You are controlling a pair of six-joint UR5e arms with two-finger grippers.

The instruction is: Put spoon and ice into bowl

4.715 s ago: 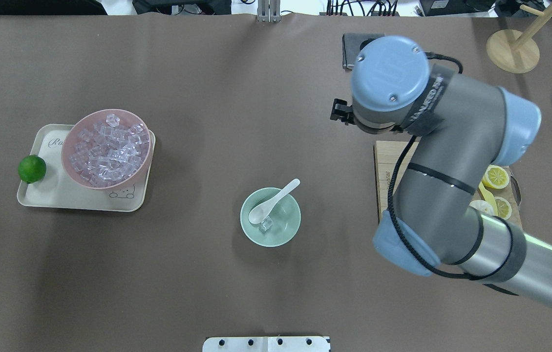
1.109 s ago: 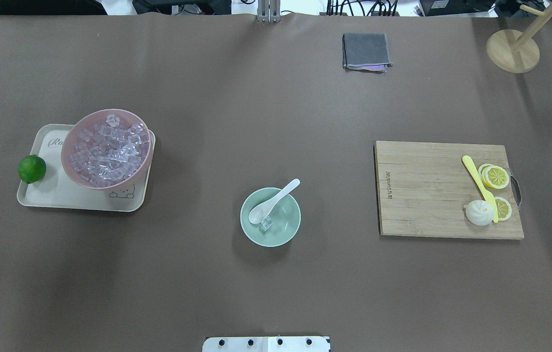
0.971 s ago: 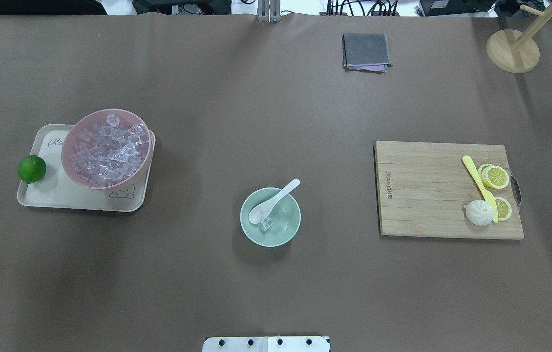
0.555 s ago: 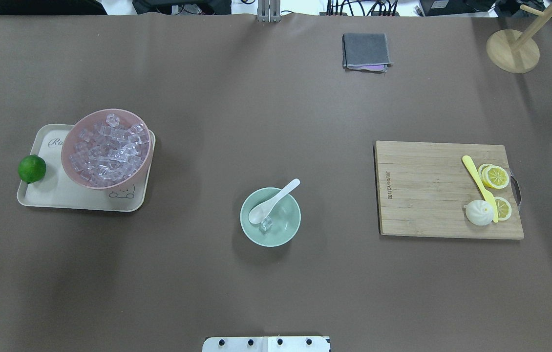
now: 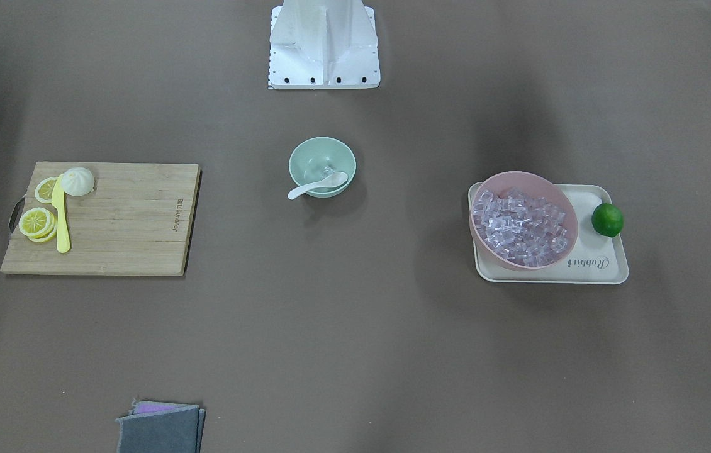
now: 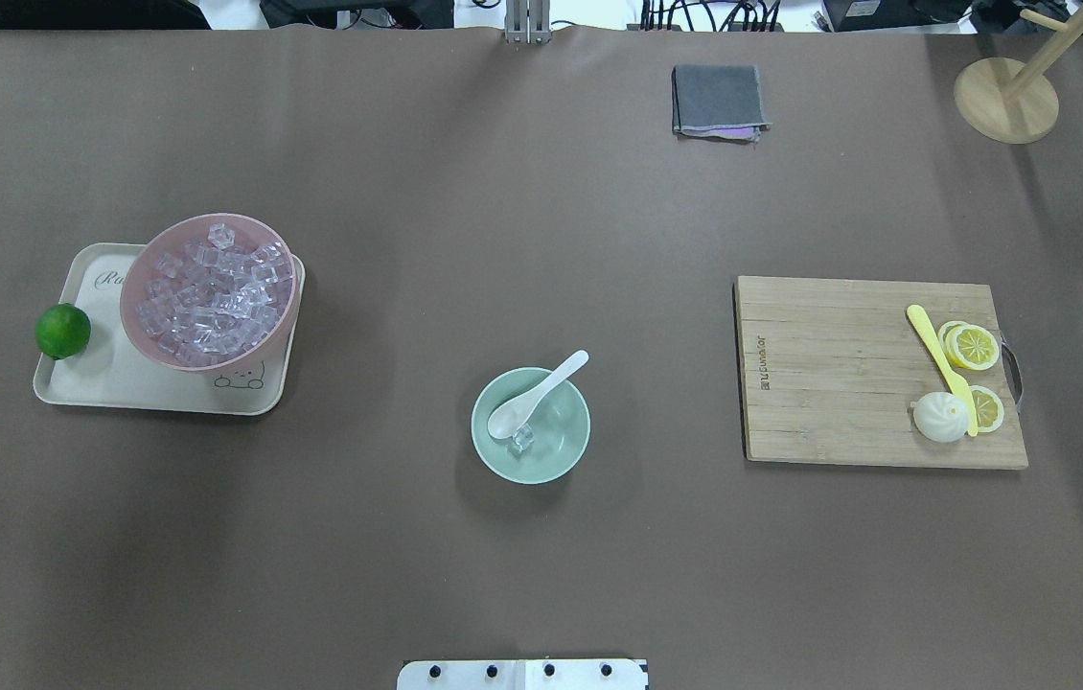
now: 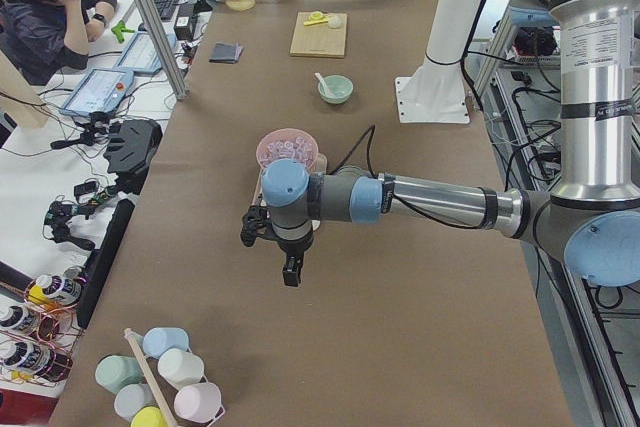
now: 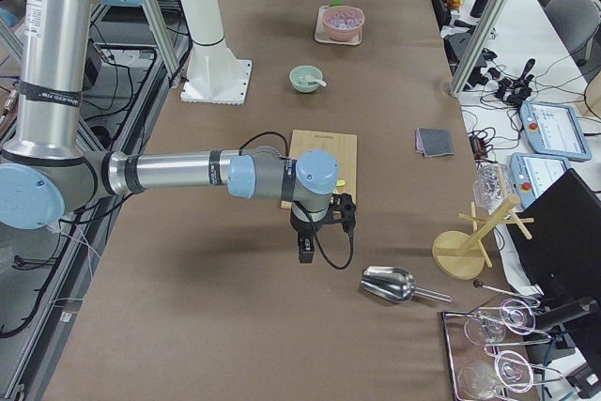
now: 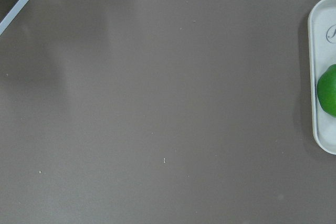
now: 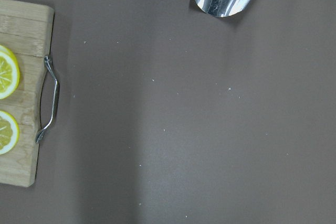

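The pale green bowl point(image 6: 564, 443) is sitting near the middle of the brown table point(image 6: 503, 240). The white spoon point(image 6: 537, 395) is lying in it, scoop down inside and handle leaning out over the rim. One clear ice cube point(image 6: 523, 438) is resting on the bowl's floor, touching the scoop. Well off to one side, a pink bowl point(image 6: 127, 305) heaped with ice cubes is standing on a cream tray point(image 6: 120, 383), with a lime point(image 6: 62, 331) beside it on the tray. On the other side, a wooden cutting board point(image 6: 839, 383) is carrying a yellow knife point(image 6: 939, 355) and lemon slices point(image 6: 971, 346). The left gripper point(image 7: 290, 272) is pointing down over bare table beyond the tray's end, well away from the green bowl and touching nothing. The right gripper point(image 8: 306, 249) is pointing down past the board's handle end, near a metal scoop point(image 8: 388, 283). Both grippers are showing only in the side views, so whether their jaws are spread or pressed together cannot be told.
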